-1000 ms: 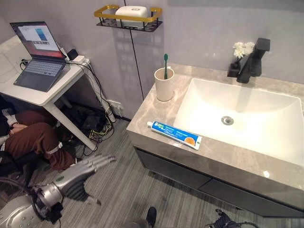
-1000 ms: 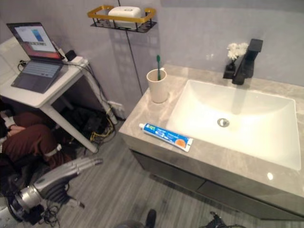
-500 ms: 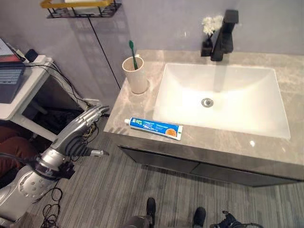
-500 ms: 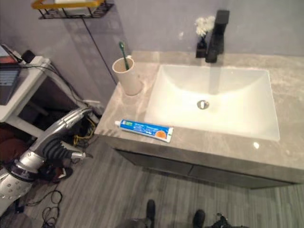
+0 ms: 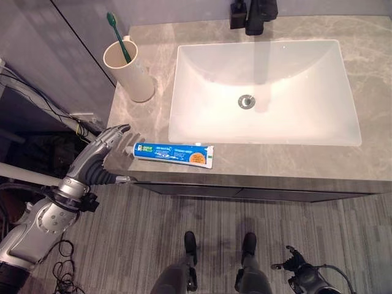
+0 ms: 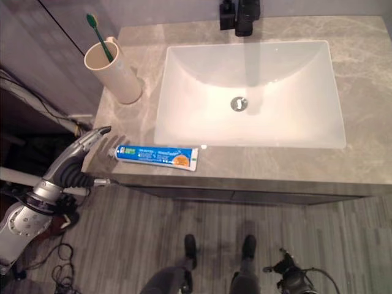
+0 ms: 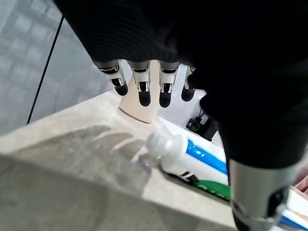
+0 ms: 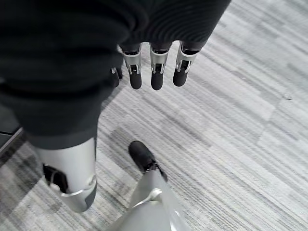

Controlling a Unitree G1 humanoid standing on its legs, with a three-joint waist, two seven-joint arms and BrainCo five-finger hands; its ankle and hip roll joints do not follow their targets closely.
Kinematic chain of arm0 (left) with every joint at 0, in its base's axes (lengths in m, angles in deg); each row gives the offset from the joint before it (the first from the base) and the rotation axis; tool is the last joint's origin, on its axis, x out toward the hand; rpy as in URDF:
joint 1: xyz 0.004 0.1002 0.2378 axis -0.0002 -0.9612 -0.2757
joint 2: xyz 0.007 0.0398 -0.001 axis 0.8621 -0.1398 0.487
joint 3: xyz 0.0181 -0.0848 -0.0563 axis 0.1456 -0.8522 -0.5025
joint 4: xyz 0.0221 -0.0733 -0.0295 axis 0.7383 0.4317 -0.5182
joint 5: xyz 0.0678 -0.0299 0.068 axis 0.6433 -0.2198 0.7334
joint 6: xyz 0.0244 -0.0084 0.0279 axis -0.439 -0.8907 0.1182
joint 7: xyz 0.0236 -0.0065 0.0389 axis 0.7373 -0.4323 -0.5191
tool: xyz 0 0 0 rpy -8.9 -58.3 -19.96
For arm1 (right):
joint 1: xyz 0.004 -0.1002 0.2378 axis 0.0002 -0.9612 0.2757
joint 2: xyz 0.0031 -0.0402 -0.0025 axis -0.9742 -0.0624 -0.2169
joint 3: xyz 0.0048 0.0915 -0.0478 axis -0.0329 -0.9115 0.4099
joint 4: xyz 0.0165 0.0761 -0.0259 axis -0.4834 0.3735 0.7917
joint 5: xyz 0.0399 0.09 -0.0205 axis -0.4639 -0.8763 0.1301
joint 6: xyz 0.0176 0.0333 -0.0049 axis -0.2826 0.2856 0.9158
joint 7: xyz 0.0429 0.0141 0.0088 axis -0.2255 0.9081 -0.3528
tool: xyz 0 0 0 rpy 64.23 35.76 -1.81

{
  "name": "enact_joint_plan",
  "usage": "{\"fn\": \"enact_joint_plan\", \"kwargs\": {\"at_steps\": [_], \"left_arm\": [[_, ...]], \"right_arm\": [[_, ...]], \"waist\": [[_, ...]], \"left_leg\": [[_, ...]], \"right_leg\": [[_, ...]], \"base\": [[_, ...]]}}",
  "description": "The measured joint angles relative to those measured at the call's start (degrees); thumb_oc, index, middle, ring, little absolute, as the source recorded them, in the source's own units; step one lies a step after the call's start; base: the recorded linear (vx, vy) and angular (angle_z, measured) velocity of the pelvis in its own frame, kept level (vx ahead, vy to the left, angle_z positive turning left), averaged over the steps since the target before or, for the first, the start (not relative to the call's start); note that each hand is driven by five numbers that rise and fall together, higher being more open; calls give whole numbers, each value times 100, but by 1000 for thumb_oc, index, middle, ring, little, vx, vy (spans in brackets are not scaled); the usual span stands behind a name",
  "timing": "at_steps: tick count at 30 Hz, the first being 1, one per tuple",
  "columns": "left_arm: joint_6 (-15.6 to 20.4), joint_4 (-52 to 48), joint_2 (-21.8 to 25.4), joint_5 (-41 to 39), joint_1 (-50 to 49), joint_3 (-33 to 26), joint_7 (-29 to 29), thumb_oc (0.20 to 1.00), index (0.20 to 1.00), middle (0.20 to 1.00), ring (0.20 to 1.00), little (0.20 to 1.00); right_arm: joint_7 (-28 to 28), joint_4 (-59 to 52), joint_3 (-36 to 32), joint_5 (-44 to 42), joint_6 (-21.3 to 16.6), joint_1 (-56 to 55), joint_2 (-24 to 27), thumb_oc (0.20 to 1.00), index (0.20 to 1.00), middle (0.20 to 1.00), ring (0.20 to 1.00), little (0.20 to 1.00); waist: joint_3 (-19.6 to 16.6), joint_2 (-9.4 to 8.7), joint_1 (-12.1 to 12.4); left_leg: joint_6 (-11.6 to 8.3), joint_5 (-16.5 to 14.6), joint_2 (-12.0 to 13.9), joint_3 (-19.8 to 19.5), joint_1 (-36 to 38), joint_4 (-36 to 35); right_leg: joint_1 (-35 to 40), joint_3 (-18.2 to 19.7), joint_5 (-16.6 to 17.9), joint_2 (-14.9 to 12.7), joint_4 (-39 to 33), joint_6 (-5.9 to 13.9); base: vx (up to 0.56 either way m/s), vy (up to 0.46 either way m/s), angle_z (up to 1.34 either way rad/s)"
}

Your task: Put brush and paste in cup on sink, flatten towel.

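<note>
Left wrist view: left hand [image 7: 144, 29] fingers [image 7: 143, 91] straight beside capped toothpaste tube [image 7: 192, 156].

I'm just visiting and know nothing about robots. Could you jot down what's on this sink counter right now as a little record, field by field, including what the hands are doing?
Counter: grey stone countertop around a white basin
Cup: beige cup standing upright at the counter's back left corner
Toothbrush: green toothbrush already standing in the cup
Toothpaste: blue and white toothpaste tube lying flat on the front edge, cap toward the left hand
Left hand: left hand open, fingers straight, at the counter's left front corner beside the tube's cap, not holding it
Right hand: right hand hanging open above the floor
Tap: black tap behind the basin
</note>
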Motion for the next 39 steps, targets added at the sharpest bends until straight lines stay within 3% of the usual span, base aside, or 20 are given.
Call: {"fn": "enact_joint_plan", "kwargs": {"at_steps": [24, 32, 39], "left_arm": [[5, 106, -60, 11, 157, 391, 11, 1000, 1000, 1000, 1000, 1000], [4, 101, -297, -412, 160, 387, 42, 1000, 1000, 1000, 1000, 1000], [4, 93, -335, -428, 162, 387, 48, 1000, 1000, 1000, 1000, 1000]], "right_arm": [[14, -151, 103, 3, -47, 3, -159, 1000, 1000, 1000, 1000, 1000], [18, 21, 104, 3, -29, -27, -183, 1000, 1000, 1000, 1000, 1000], [18, 0, 108, 3, -37, -26, -265, 1000, 1000, 1000, 1000, 1000]], "waist": [[35, -106, -114], [-63, -302, -124], [-106, -370, -125]], "left_leg": [[-10, 0, 66, 203, -63, -1], [-16, -5, 80, 224, -62, -1], [-15, -4, 79, 234, -63, -1]], "right_leg": [[-186, 183, 41, 77, 1, -50], [-199, 205, 42, 94, -1, -54], [-203, 208, 46, 86, 1, -57]], "base": [[4, -2, -4], [0, 0, 0], [0, 0, 0]]}}
